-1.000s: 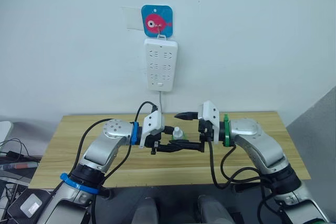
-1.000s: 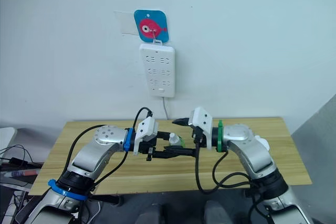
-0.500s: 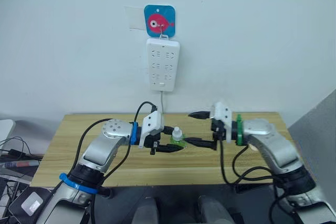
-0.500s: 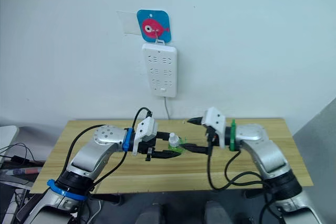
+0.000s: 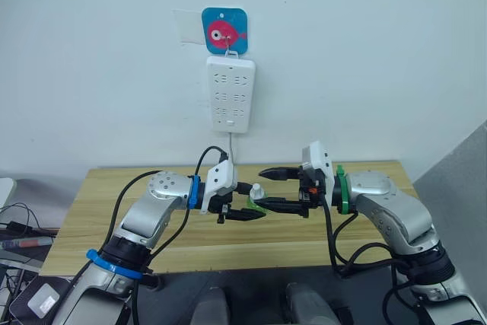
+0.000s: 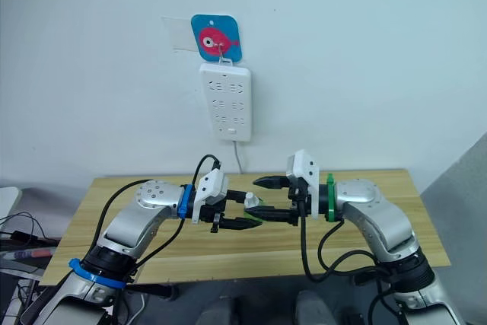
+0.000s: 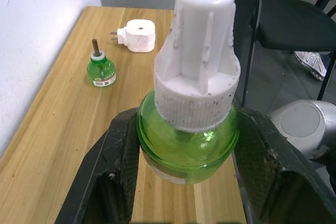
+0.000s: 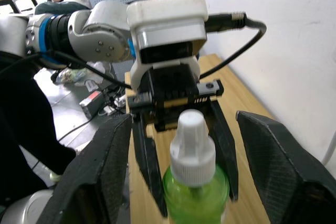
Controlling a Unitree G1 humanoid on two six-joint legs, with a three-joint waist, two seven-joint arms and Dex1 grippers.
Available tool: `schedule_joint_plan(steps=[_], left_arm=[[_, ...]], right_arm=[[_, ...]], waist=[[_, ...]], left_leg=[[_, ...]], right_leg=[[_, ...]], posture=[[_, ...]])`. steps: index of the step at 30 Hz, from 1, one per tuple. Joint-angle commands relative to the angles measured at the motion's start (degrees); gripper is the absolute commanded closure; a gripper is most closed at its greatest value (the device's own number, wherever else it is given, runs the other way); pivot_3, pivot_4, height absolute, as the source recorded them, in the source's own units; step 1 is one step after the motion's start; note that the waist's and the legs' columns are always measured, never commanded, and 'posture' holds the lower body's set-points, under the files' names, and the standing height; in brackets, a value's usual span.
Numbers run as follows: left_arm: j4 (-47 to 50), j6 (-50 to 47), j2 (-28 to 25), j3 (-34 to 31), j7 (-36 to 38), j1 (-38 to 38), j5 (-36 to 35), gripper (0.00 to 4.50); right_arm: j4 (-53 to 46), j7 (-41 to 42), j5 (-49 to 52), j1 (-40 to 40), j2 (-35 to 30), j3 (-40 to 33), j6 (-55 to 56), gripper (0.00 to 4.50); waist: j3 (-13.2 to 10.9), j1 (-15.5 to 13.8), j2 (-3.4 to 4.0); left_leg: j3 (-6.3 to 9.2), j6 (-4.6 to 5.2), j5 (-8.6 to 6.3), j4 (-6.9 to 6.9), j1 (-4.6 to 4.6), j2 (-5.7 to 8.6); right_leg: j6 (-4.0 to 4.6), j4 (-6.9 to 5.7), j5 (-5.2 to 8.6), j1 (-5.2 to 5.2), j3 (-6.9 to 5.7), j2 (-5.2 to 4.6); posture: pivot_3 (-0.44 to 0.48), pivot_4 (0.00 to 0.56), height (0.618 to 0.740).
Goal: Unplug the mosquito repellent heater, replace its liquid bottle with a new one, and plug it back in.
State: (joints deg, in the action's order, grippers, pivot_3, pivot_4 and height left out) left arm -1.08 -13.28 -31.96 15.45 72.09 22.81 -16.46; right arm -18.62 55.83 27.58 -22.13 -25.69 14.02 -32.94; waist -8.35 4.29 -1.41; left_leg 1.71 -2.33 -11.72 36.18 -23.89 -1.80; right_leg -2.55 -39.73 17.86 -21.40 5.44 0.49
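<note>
My left gripper [image 5: 249, 201] is shut on the new one [image 7: 187, 142], a squat green bottle with a white screw cap [image 7: 202, 56], held above the table. Its black fingers [image 7: 113, 174] clamp the bottle's body from both sides. My right gripper [image 5: 271, 189] is open, one finger above and one below the cap [image 8: 193, 148], with a gap on both sides. On the table lie the mosquito repellent heater [image 7: 135, 35], white with a round hole and prongs, and beside it its liquid bottle [image 7: 100, 70], green with a dark wick.
A long white power strip [image 5: 230, 93] hangs on the wall under a blue fish hook [image 5: 225, 30], its cord dropping behind the wooden table [image 5: 87, 215]. Black chairs [image 7: 294, 22] stand beyond the table's end. Cables lie on the floor at far left [image 5: 15, 222].
My right gripper pulled back to the right half a second ago, then came left again so its open fingers bracket the cap. The left gripper has kept hold of the bottle.
</note>
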Motion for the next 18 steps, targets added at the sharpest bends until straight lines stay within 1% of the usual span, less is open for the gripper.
schedule_joint_plan(steps=[1, 6, 9, 15, 16, 18], left_arm=[[1.55, 0.71, -0.43, -0.68, 0.34, 0.18, -0.25, 2.26], [1.99, 0.40, -0.34, -0.65, 0.05, 0.08, -0.48, 2.26], [2.24, 0.26, -0.26, -0.66, -0.20, -0.01, -0.50, 2.26], [1.96, 0.36, -0.25, -0.75, -0.33, 0.12, -0.42, 2.26], [1.85, 0.40, -0.23, -0.76, -0.31, 0.19, -0.40, 2.26], [1.72, 0.46, -0.21, -0.74, -0.27, 0.25, -0.36, 2.26]], right_arm=[[0.03, -0.59, -0.82, -1.48, 0.87, 0.65, 1.41, 1.25], [2.02, -0.47, -2.61, -1.91, 1.68, 1.70, 3.23, 1.25], [2.74, -0.18, -2.50, -2.04, 2.07, 1.68, 3.93, 1.86], [3.09, 0.37, -2.11, -2.30, 2.50, 1.55, 4.09, 4.04], [3.06, 0.55, -2.12, -2.30, 2.50, 1.62, 4.20, 4.25], [2.34, 1.19, -1.61, -2.09, 2.51, 1.60, 4.42, 4.24]], waist=[[0.00, 0.06, 0.00], [0.00, 0.12, 0.00], [0.00, 0.12, 0.00], [0.00, 0.17, 0.00], [0.00, 0.17, 0.00], [0.00, 0.17, 0.00]], left_leg=[[0.00, 0.00, 0.00, 0.00, 0.00, 0.00], [0.01, 0.00, 0.00, 0.00, 0.01, 0.00], [0.00, 0.00, 0.00, 0.00, 0.00, 0.00], [0.01, 0.00, 0.00, 0.00, 0.01, 0.00], [0.00, 0.00, 0.00, 0.00, 0.01, 0.00], [0.01, 0.00, 0.00, 0.00, 0.01, 0.00]], right_leg=[[0.00, 0.00, 0.00, 0.00, 0.00, 0.00], [0.00, -0.02, 0.00, 0.00, -0.01, 0.00], [0.00, -0.01, 0.00, 0.00, 0.00, 0.00], [0.00, -0.03, 0.00, 0.00, -0.01, 0.00], [0.00, -0.02, 0.00, 0.00, 0.00, 0.00], [0.00, -0.02, 0.00, -0.01, -0.01, 0.00]], posture=[[-0.038, 0.106, 0.740], [-0.034, 0.107, 0.740], [-0.029, 0.108, 0.740], [-0.027, 0.109, 0.740], [-0.029, 0.109, 0.740], [-0.029, 0.109, 0.740]])
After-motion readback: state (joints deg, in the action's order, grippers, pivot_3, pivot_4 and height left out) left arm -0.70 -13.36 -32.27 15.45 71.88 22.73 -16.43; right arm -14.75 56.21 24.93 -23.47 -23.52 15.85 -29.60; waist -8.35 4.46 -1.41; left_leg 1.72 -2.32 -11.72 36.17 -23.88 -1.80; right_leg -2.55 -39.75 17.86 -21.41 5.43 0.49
